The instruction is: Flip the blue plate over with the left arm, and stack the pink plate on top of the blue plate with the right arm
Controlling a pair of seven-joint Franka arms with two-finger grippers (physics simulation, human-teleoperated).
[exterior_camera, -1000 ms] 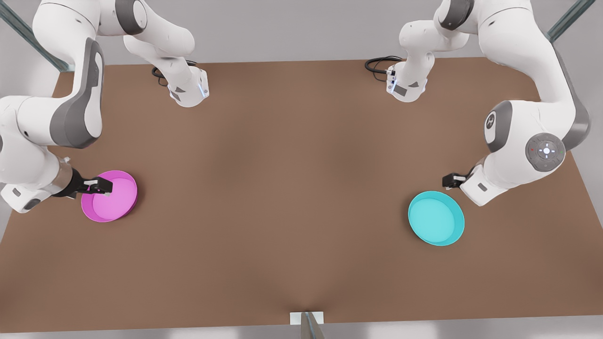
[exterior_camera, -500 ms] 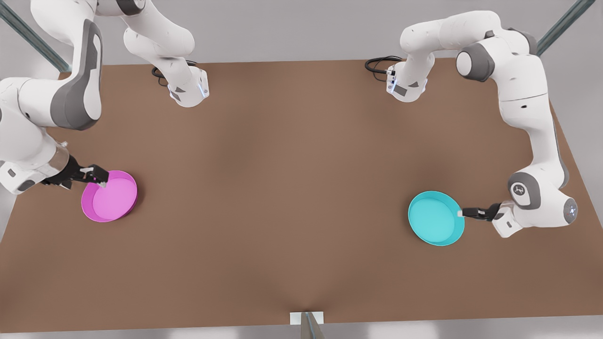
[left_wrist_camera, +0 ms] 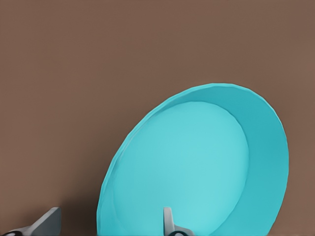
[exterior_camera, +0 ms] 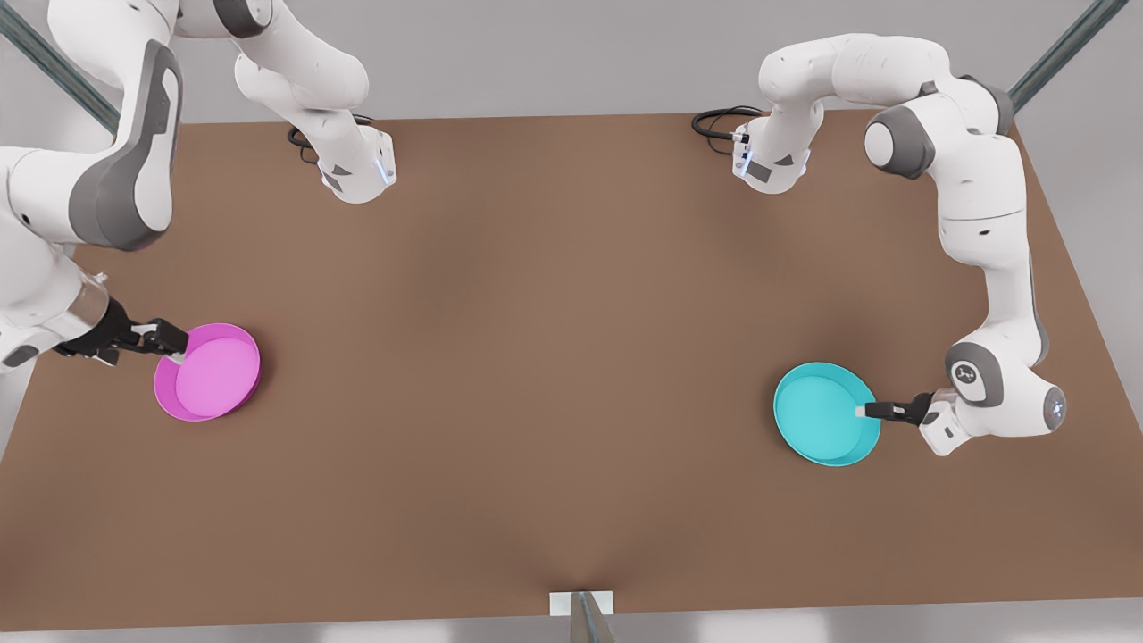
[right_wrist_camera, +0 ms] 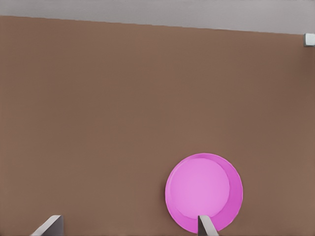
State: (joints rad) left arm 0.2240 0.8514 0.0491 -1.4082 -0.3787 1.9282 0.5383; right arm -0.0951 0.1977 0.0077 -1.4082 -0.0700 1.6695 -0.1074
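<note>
Straddling the blue plate (exterior_camera: 826, 413) rim, the left end effector (exterior_camera: 863, 412) is open; the right end effector (exterior_camera: 176, 354), also spread, hovers well above the pink plate (exterior_camera: 207, 372) rim.

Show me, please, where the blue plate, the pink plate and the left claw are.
blue plate (exterior_camera: 821, 415): front view, flat inside base.
pink plate (exterior_camera: 214, 375): front view, flat inside base.
left claw (exterior_camera: 862, 412): front view, fingertips at the blue plate's rim.
</note>
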